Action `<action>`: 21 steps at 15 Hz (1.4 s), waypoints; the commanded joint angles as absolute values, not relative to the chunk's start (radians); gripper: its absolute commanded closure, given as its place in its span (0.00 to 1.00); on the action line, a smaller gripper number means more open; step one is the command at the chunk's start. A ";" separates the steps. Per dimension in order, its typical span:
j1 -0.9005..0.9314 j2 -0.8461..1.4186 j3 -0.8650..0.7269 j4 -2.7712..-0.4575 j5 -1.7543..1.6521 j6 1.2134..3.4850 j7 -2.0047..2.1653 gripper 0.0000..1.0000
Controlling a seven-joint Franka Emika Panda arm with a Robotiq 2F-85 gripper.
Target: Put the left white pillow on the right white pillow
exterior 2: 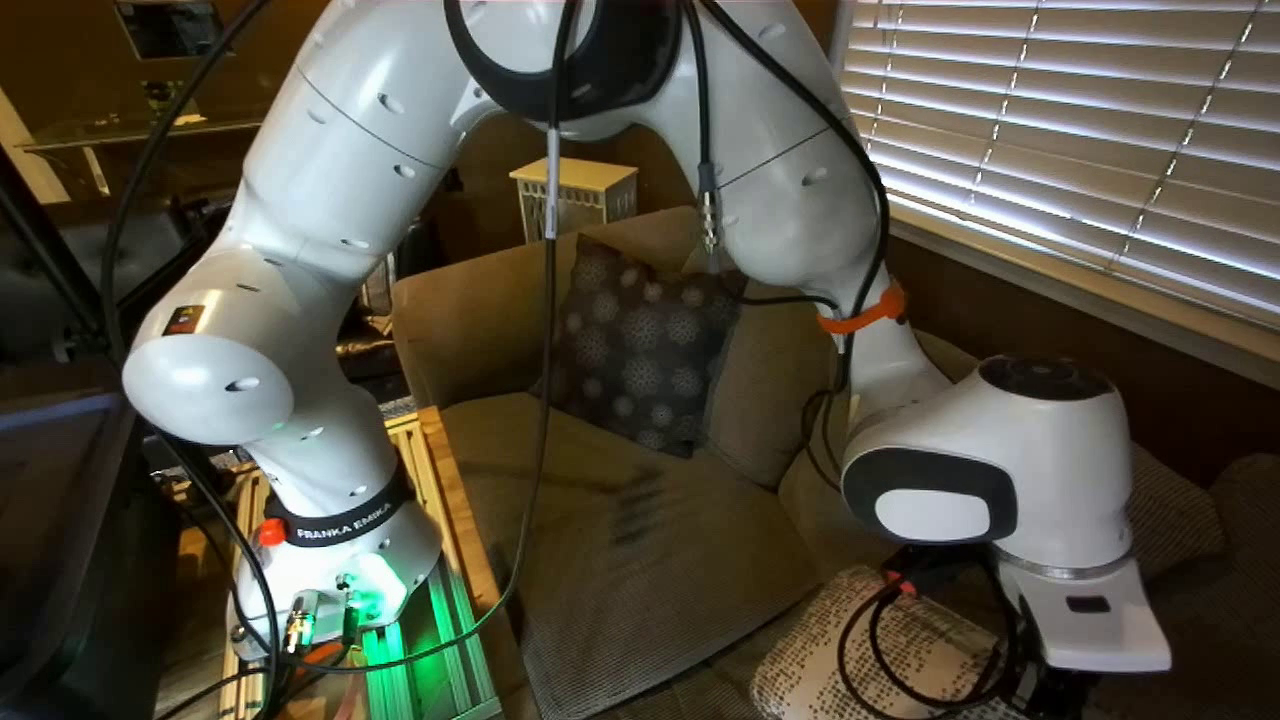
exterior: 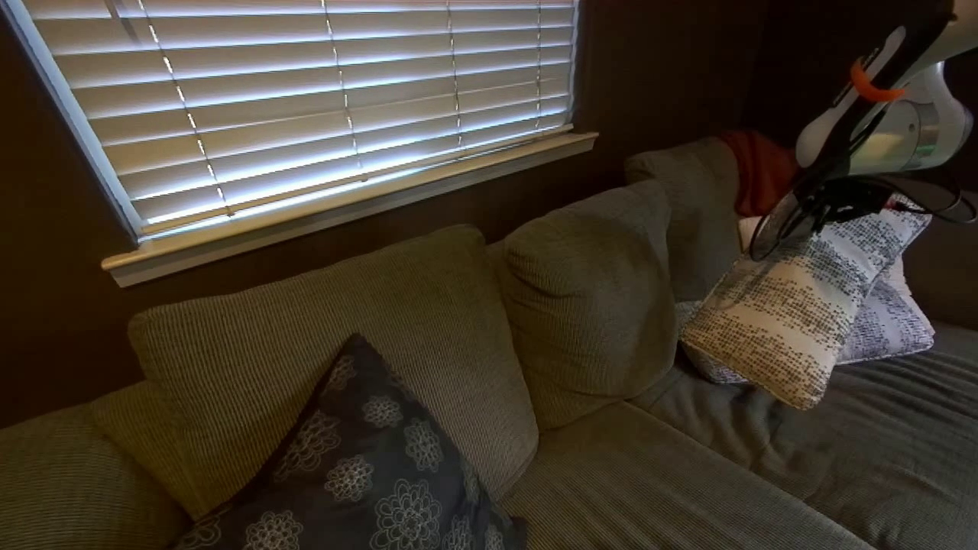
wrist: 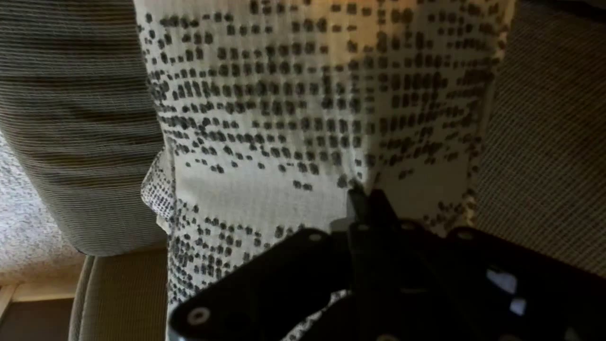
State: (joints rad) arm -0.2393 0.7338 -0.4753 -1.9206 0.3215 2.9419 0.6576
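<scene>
Daylight is pushing through the blinds, glaring blue-white along the lower slats, while the wall beside them is sinking into near-black. In an exterior view, green light is glowing at the robot's base, almost bleaching it white. In the wrist view, a warm patch is brightening the speckled pillow, its dots are looking slightly soft, and the fingers are showing as dark silhouettes.

1 arm arches up from its base and over, forearm sloping down to the wrist. Gripper hangs below wrist, pointing down, 2 fingers pinched together at the tips.
</scene>
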 commanded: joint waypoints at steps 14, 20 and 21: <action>-0.592 1.046 -0.231 -1.251 0.370 2.938 0.526 0.99; -0.609 1.125 -0.209 -1.151 0.359 2.913 0.507 0.66; -0.605 1.127 -0.208 -1.142 0.356 2.918 0.499 0.58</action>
State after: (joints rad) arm -0.5983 1.0932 -0.2226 -1.2274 0.3358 2.9236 0.5425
